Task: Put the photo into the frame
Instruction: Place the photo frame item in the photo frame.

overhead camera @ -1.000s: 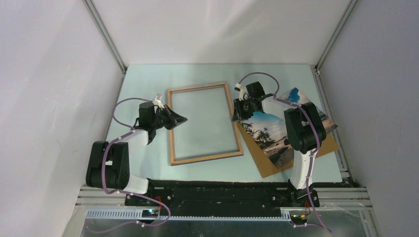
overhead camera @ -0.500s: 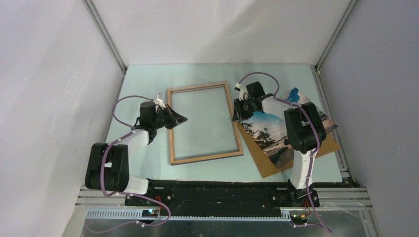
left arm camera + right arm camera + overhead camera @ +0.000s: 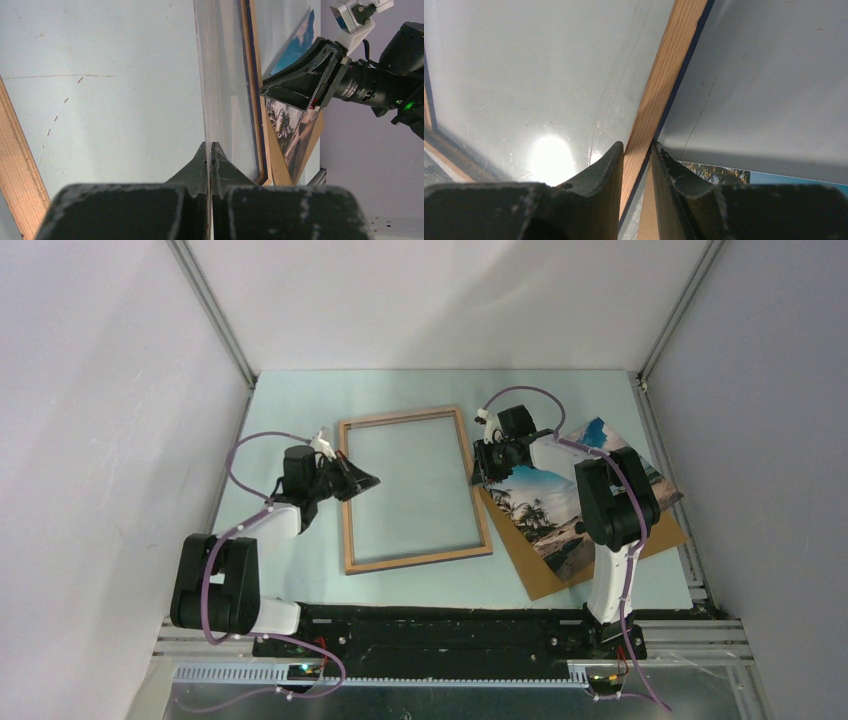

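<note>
The photo [image 3: 545, 515] lies face up at the right of the top view, on a brown board [image 3: 535, 575], partly under the right arm. Just left of it, the frame [image 3: 420, 559] lies flat at the middle of the table [image 3: 300, 410], wood side up. The right tool [image 3: 638, 147] is narrow, clamped across the frame's right rail. The left tool [image 3: 209, 147] is closed tight by the left rail, with the thin edge of the clear pane [image 3: 222, 75] running up from its tips.
</note>
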Controlling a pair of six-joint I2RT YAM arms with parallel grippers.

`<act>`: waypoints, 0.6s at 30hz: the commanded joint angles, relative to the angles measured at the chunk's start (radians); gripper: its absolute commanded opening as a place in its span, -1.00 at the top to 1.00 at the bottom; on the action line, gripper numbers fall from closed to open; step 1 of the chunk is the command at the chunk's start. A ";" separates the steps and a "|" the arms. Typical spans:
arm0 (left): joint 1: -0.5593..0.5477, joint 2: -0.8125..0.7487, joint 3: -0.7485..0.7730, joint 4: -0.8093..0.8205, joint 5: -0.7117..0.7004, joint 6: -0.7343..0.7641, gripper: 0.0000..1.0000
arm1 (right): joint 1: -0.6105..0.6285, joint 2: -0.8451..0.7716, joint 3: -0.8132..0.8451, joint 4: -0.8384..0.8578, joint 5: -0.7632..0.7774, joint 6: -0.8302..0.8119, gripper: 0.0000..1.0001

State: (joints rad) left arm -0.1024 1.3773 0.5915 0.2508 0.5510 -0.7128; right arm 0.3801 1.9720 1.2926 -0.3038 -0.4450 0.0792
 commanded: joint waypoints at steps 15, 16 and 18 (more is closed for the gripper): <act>-0.021 0.048 0.065 0.022 0.010 0.027 0.73 | 0.008 0.017 0.037 0.010 -0.015 0.014 0.39; -0.021 0.049 0.066 0.022 0.010 0.027 0.72 | 0.008 0.017 0.036 0.009 -0.015 0.014 0.39; -0.020 0.049 0.065 0.022 0.008 0.026 0.68 | 0.008 0.018 0.036 0.011 -0.014 0.015 0.39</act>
State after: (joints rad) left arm -0.1028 1.4220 0.6178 0.2363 0.5522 -0.7063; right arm 0.3801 1.9755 1.2964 -0.3054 -0.4412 0.0792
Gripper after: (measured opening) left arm 0.148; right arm 0.311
